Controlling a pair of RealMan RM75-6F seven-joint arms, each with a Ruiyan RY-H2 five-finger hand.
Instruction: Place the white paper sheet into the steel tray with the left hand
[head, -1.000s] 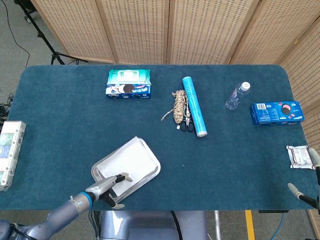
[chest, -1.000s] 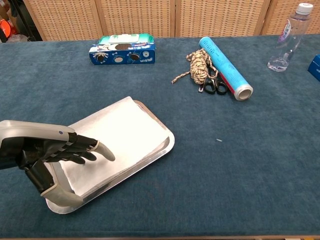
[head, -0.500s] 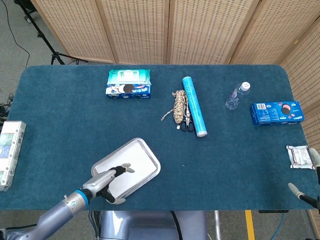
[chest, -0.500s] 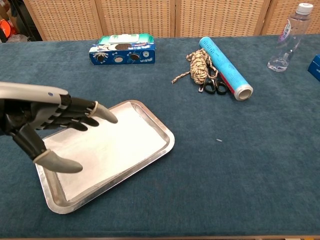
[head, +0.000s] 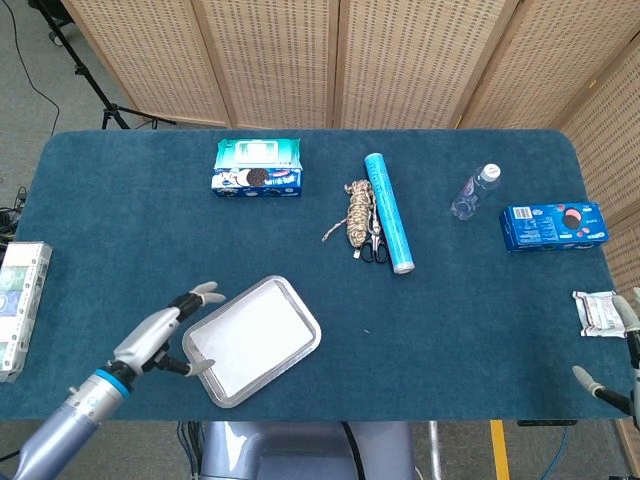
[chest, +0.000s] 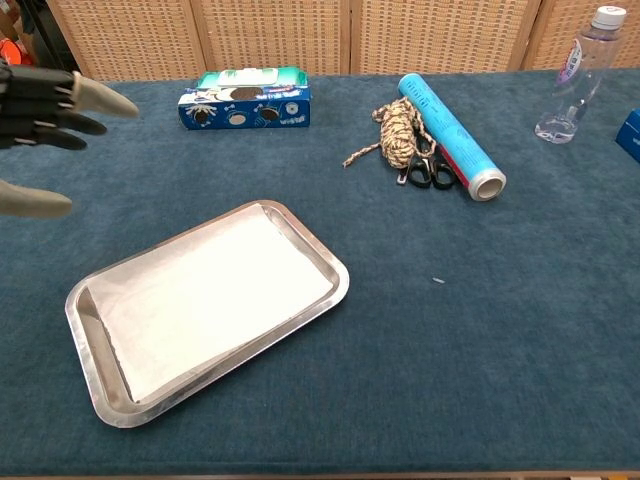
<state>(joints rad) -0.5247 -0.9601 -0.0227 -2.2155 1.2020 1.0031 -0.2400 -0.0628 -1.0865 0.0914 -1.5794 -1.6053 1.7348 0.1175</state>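
Observation:
The white paper sheet (head: 252, 336) (chest: 205, 297) lies flat inside the steel tray (head: 303, 316) (chest: 335, 268) near the table's front edge. My left hand (head: 162, 335) (chest: 45, 118) hangs to the left of the tray, clear of it, with its fingers spread and nothing in them. Only fingertips of my right hand (head: 620, 350) show at the far right edge of the head view; it is open.
A blue cookie box (head: 257, 167), a rope bundle (head: 357, 213) with scissors (head: 373, 246), a blue roll (head: 388, 211) and a water bottle (head: 473, 192) lie across the back. Another blue box (head: 553, 225) and a white packet (head: 600, 311) sit right; a carton (head: 20, 305) sits left.
My left hand has lifted off the paper in the tray and drawn back to the left. The sheet, which stuck out over the tray rim, now lies settled inside it.

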